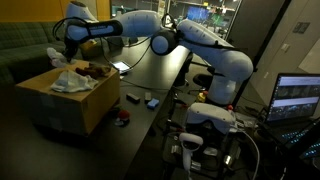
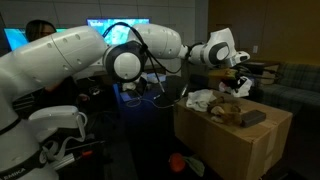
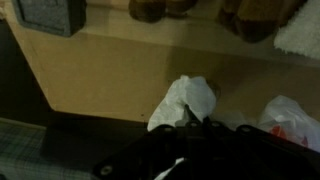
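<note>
My gripper [image 1: 67, 52] [image 2: 238, 78] is just beyond the far edge of a closed cardboard box [image 1: 60, 105] [image 2: 225, 140]. In the wrist view the dark fingertips [image 3: 192, 118] meet on a crumpled white bag or cloth [image 3: 186, 98], which sticks out just beyond them. Another part of it with red print [image 3: 288, 118] lies to the right. In both exterior views a white crumpled heap [image 1: 70, 82] [image 2: 200, 98] lies on top of the box. Brown items [image 1: 95, 70] [image 2: 225, 110] [image 3: 150, 8] and a dark grey block [image 2: 251, 118] [image 3: 48, 14] are also on the box.
A dark table [image 1: 150, 85] beside the box holds a small blue-white object [image 1: 152, 101] and a dark one [image 1: 133, 97]. A red object [image 1: 122, 118] [image 2: 178, 160] lies low beside the box. A sofa [image 1: 25, 45] stands behind it. Monitors [image 1: 298, 97] [image 2: 110, 25] glow nearby.
</note>
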